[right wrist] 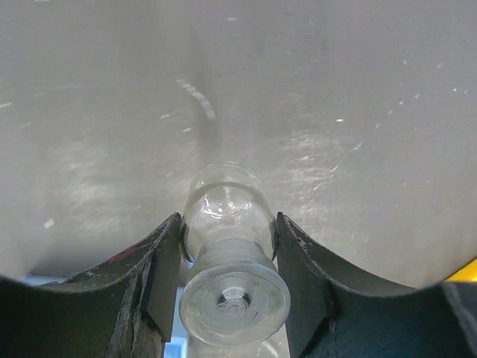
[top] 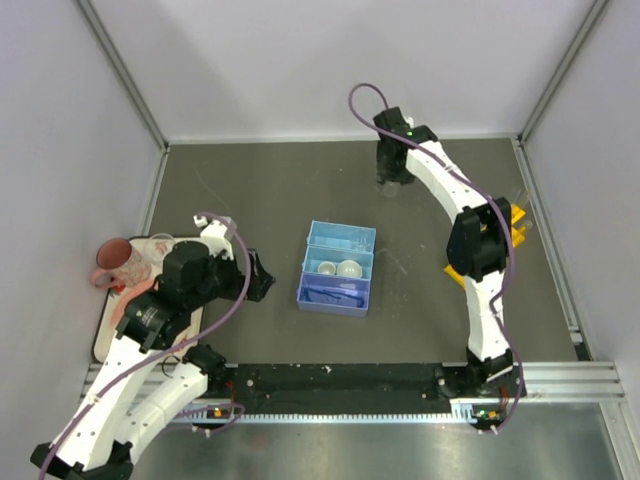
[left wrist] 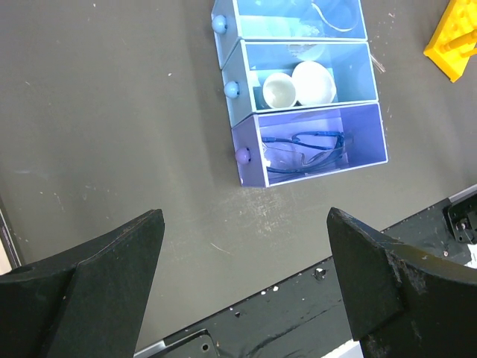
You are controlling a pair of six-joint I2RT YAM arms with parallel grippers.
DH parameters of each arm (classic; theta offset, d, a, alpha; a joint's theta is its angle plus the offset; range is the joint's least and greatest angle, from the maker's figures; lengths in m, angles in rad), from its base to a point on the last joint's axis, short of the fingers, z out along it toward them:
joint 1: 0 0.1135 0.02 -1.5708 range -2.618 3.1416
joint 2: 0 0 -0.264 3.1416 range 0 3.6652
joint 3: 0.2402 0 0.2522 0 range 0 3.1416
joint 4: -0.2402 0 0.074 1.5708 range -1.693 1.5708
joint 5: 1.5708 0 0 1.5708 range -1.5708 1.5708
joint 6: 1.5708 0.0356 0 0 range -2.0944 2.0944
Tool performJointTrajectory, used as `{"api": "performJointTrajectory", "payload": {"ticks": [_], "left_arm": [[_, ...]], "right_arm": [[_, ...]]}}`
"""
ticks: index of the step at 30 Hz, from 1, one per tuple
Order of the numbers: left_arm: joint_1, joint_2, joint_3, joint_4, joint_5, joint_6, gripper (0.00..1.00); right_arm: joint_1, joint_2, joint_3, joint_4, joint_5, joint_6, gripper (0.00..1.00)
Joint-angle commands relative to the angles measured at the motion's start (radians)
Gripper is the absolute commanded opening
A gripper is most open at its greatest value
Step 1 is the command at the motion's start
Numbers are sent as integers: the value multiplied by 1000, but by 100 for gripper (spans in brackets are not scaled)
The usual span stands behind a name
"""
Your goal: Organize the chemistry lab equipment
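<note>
**Operator:** At the far side of the table, well beyond the tray, a small clear beaker is clamped in my right gripper. One finger presses on each side of the glass. The grip is on the narrow body below the flared rim, I think so that the smooth glass cannot slide out.

**Listener:** Is it off the surface?

**Operator:** Yes. The wrist view shows grey table and part of the blue tray behind it.

**Listener:** Where should it go?

**Operator:** Probably into the light-blue tray at the table's centre. Two white dishes fill its middle compartment, and the blue-framed goggles lie in the near one. The far compartment holds something clear that I cannot identify.

**Listener:** What is in the way?

**Operator:** Bare table lies between the beaker and the tray. The yellow rack stands at the right, partly behind my right arm. My left gripper hovers left of the tray, jaws wide apart and empty. A dark-pink mug and a clear cup stand far left.
</note>
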Motion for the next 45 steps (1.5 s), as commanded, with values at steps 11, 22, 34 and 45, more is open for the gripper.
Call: {"api": "performJointTrajectory", "payload": {"ticks": [11, 22, 34, 45], "left_arm": [[-2, -62, 34, -33, 27, -2, 96], [-2, -142, 25, -78, 29, -19, 96], [-2, -177, 45, -122, 23, -16, 96], [-2, -179, 51, -127, 29, -8, 96]], "right_arm": [[345, -248, -4, -39, 143, 4, 21], [480, -189, -32, -46, 157, 47, 21], [513, -107, -39, -46, 155, 97, 20], [513, -50, -62, -40, 163, 165, 20]]}}
